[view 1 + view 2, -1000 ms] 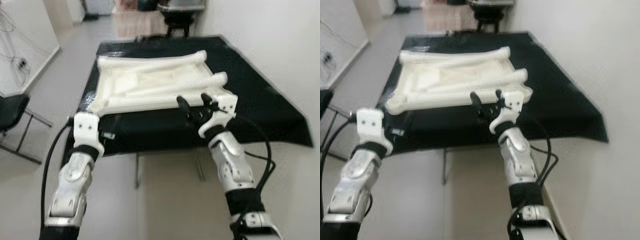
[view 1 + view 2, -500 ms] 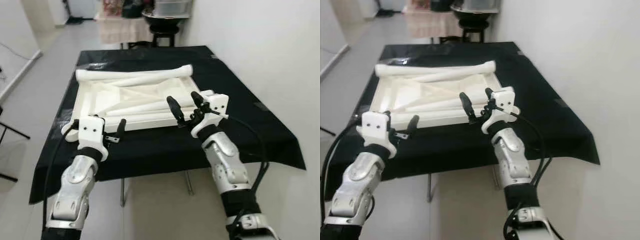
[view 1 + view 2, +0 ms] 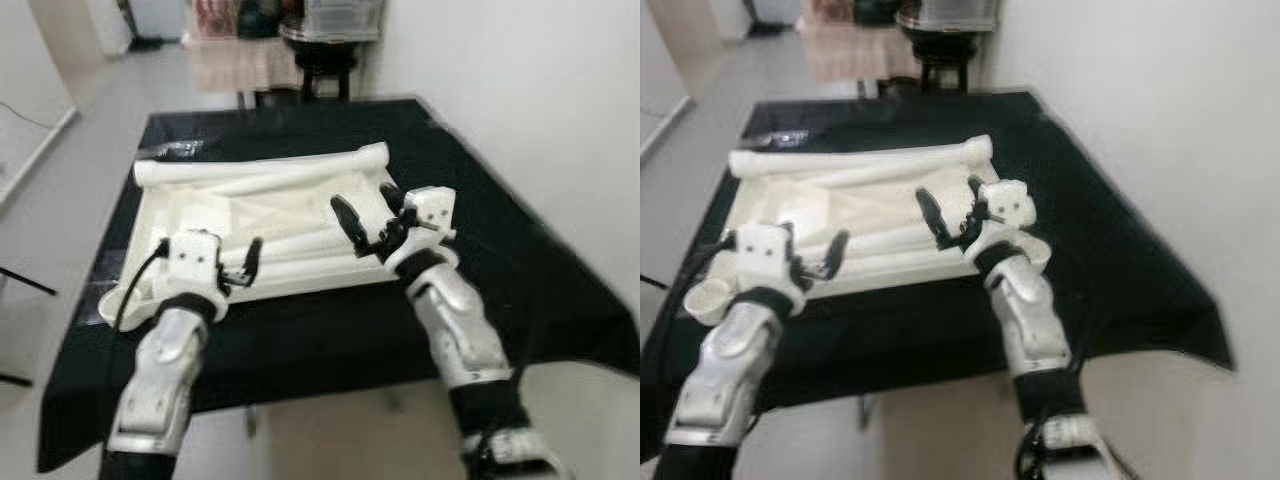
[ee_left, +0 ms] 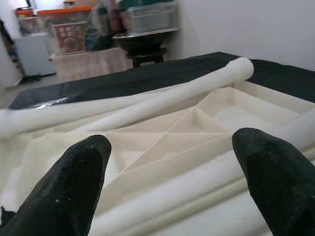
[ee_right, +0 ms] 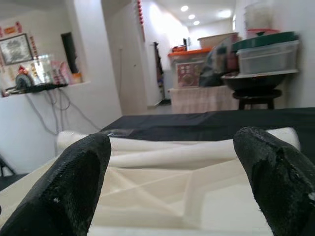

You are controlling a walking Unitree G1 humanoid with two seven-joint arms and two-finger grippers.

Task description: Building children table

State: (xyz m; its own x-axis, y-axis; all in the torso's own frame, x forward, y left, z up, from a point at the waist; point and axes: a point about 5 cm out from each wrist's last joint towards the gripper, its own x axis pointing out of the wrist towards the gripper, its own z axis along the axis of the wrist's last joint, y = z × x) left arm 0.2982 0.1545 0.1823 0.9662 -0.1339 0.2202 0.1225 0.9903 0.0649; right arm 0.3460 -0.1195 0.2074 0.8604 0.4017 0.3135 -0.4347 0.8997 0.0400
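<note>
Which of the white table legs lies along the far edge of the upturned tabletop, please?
The long leg spanning the tabletop's far rim; the others lie nearer both open grippers.

Tabletop (image 3: 290, 215) near edge: partly hidden behind both arms.
Head views: blurred.
Shelf clutter (image 5: 29, 73): too small to tell.

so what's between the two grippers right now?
In the left eye view, between the left gripper and the right gripper lie the loose white legs in the upturned tabletop. Both are open.

The robot has two shiny silver arms with black cables, white wrist blocks, and long black fingers (image 4: 266, 172) on each.
</note>
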